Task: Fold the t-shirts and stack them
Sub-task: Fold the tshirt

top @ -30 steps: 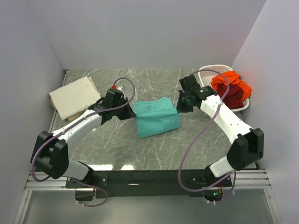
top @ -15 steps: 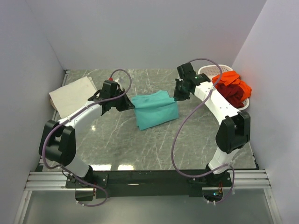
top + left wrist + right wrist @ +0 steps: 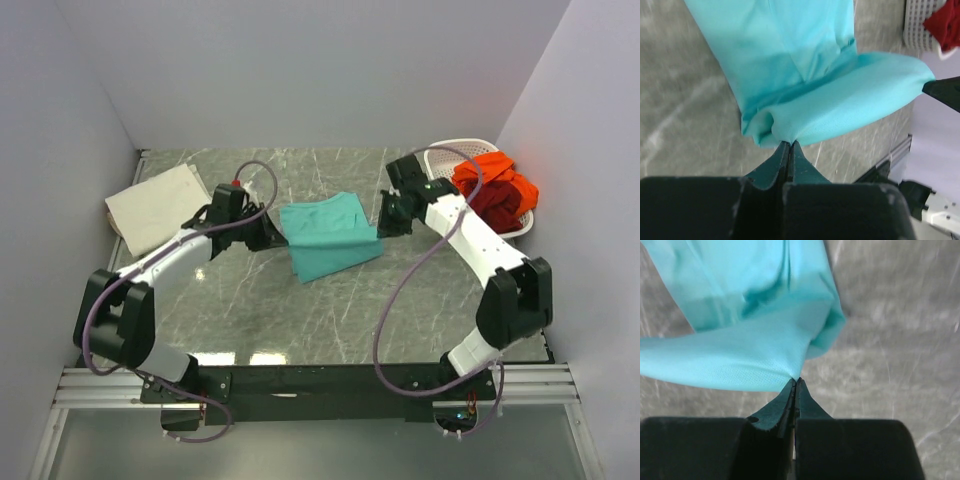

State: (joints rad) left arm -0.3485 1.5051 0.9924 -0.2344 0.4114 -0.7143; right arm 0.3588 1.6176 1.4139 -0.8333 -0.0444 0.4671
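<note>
The teal t-shirt (image 3: 328,236) lies folded in the middle of the table. My left gripper (image 3: 272,236) is shut on its left edge and my right gripper (image 3: 384,226) is shut on its right edge. The cloth hangs stretched between them, lifted off the table, in the left wrist view (image 3: 840,105) and the right wrist view (image 3: 740,360). The cream t-shirt (image 3: 155,205) lies folded at the far left. Orange and dark red t-shirts (image 3: 495,190) are piled in the white basket (image 3: 445,155) at the far right.
Grey walls close the table on three sides. The marble tabletop (image 3: 340,310) runs bare in front of the teal shirt. The basket also shows at the top right of the left wrist view (image 3: 920,20).
Both grippers, holding the teal shirt's edge, moved toward the back and then slightly forward again. The shirt shifted a little toward the back left with them.
</note>
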